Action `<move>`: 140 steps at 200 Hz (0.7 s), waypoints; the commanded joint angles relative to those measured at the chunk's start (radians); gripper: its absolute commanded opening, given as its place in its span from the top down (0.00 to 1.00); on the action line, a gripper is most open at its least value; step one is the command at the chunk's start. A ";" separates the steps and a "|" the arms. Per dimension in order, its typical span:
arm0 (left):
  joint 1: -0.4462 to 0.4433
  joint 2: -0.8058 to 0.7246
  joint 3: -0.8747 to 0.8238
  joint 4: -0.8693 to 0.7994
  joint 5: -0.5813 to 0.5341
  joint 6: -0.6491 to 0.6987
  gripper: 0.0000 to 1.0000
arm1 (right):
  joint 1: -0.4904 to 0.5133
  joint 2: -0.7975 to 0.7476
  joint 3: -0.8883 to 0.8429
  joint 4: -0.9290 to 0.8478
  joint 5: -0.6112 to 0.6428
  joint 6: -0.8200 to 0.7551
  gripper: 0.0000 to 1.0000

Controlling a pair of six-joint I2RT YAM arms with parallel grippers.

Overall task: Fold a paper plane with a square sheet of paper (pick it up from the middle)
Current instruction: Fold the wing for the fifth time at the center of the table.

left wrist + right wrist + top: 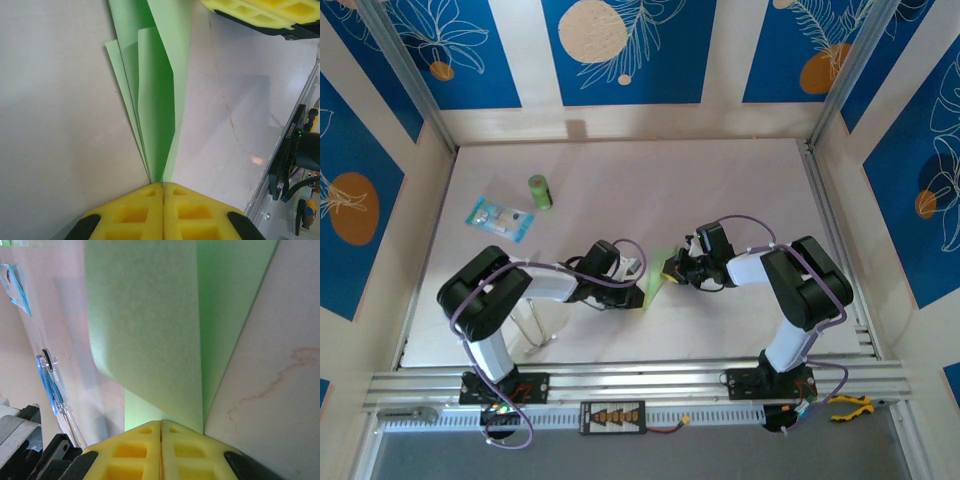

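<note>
The pale-green sheet of paper (655,284) hangs between my two grippers at mid-table, folded into several long layers. In the left wrist view the paper (160,100) narrows to a point where my left gripper (163,183) is shut on it, pads pressed together. My right gripper (161,421) is shut on the other end of the paper (150,330), which curls over above the pads. From above, the left gripper (636,280) and the right gripper (676,270) face each other closely. The right gripper's yellow pads (260,9) show across the paper.
A small green cylinder (540,191) stands at the back left of the white table (720,180). A clear blue-printed packet (500,219) lies near it. An aluminium rail (640,378) runs along the near edge. Yellow-handled pliers (850,405) lie below it at right.
</note>
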 commanded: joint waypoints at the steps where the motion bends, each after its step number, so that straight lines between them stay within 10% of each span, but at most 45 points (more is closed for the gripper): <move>1: -0.009 0.025 -0.038 -0.133 0.001 0.012 0.94 | 0.017 0.034 0.006 -0.060 0.057 -0.004 0.91; 68: -0.010 0.008 -0.063 -0.126 0.011 0.010 1.00 | 0.018 0.036 0.009 -0.067 0.065 -0.004 0.91; 140: -0.009 -0.164 -0.035 -0.140 -0.068 0.009 0.81 | 0.018 0.038 0.015 -0.078 0.067 -0.007 0.91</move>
